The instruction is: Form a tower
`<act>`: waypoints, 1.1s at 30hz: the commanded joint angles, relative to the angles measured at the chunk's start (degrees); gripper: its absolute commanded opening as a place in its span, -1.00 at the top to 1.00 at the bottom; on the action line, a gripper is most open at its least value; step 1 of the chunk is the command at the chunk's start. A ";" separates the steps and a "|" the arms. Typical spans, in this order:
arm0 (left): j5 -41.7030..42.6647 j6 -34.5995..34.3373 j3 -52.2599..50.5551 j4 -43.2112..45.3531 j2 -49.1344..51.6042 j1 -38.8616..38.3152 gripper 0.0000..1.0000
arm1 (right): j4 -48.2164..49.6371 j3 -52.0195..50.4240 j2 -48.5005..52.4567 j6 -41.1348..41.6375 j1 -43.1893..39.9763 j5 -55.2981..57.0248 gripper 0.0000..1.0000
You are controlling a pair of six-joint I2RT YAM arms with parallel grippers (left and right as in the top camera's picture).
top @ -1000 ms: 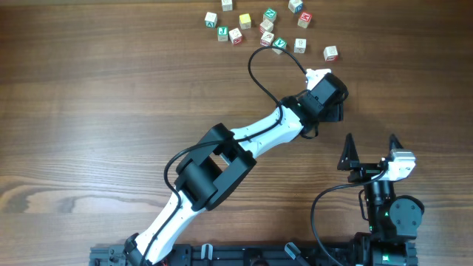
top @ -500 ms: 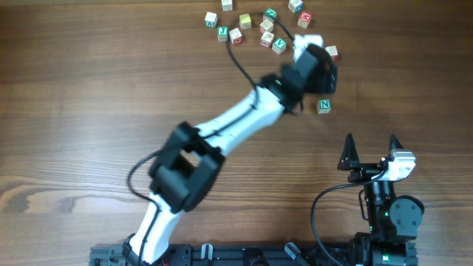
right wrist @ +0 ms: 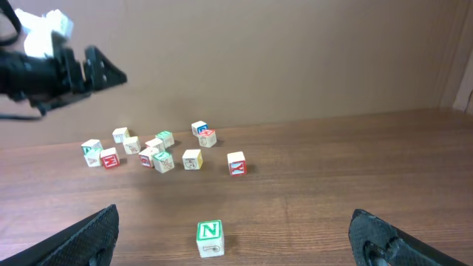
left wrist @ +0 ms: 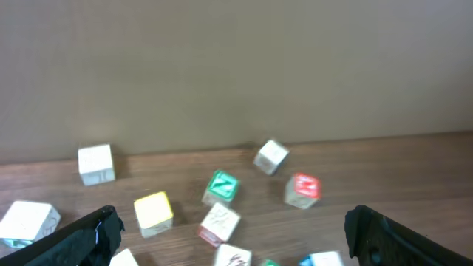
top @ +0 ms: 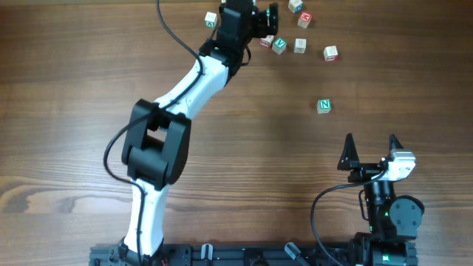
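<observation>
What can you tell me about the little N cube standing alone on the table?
The cube looks small and wooden: a green-and-white N face uppermost, a pale face with a faint reddish mark below. It stands upright on the bare table, alone, well apart from the loose cubes farther back. Nothing touches it: the left gripper is over those cubes, the right gripper short of it, both jaws open.

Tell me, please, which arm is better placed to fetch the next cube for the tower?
Left. The left gripper, open, hovers over the loose cubes on the far side. The right gripper, also open, sits back near the green N cube, well away from them.
</observation>
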 commanded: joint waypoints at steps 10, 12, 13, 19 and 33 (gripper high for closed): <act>4.20 8.17 12.22 -6.47 14.64 -0.57 -0.99 | 0.31 -0.07 -0.35 -1.05 -0.28 0.55 -0.99; 4.17 8.17 12.22 -8.11 15.39 -0.55 -0.99 | 0.31 -0.07 -0.35 -1.03 -0.28 0.55 -0.99; 4.17 8.17 12.22 -8.70 15.65 -0.55 -0.95 | 0.31 -0.07 -0.35 -1.05 -0.28 0.55 -0.99; 4.20 8.00 12.22 -9.62 17.40 -1.20 -0.68 | 0.31 -0.07 -0.35 -1.03 -0.28 0.55 -0.99; 4.20 7.98 12.22 -10.62 17.64 -0.96 -0.61 | 0.31 -0.07 -0.35 -1.05 -0.28 0.55 -0.99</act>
